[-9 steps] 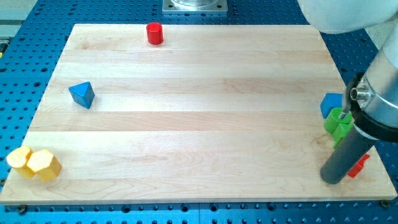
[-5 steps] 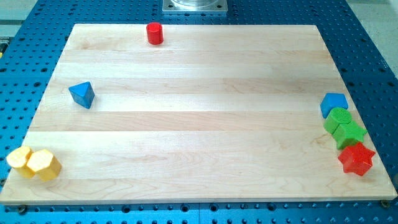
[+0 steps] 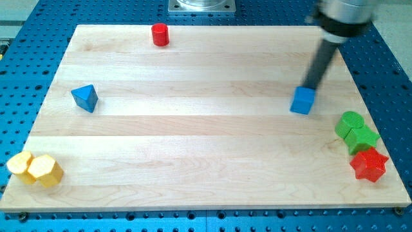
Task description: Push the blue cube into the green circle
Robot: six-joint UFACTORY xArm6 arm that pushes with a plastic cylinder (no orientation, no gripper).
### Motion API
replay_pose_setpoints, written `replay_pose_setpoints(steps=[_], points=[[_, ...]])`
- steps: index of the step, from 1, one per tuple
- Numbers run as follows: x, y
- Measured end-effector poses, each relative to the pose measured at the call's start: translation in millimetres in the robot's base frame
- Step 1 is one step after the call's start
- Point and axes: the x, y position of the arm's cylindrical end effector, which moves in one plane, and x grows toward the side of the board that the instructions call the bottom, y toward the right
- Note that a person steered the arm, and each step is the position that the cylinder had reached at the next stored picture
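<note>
The blue cube point(image 3: 302, 101) lies on the wooden board point(image 3: 193, 142), right of centre. My tip point(image 3: 308, 86) is right at the cube's upper edge, on the side towards the view's top; the rod slants up to the right. The green circle point(image 3: 350, 120) lies near the board's right edge, to the lower right of the cube and apart from it. A green star point(image 3: 363, 138) touches the circle from below.
A red star point(image 3: 369, 165) lies just below the green star at the right edge. A red cylinder point(image 3: 159, 34) is at the top. A blue triangle point(image 3: 85, 98) is at the left. Two yellow blocks point(image 3: 22, 166) point(image 3: 45, 171) touch at the bottom left corner.
The rod left the lower right, was out of view, and now stands at the upper right. The blue block beside the green circle is gone; a blue cube now lies further left.
</note>
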Motion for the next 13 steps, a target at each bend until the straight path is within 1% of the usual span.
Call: replay_pose_setpoints(steps=[1,2,3,4,5,6,7,8,10,12,13], points=[[-5.8,-74.4],[29.1,-65.1],[29.5,11.7],[28.2,32.4],[36.6,30.4],[30.9,26.9],[58.5,-7.2],[79.4,29.1],[71.0,32.9],[31.0,32.9],[19.7,32.9]])
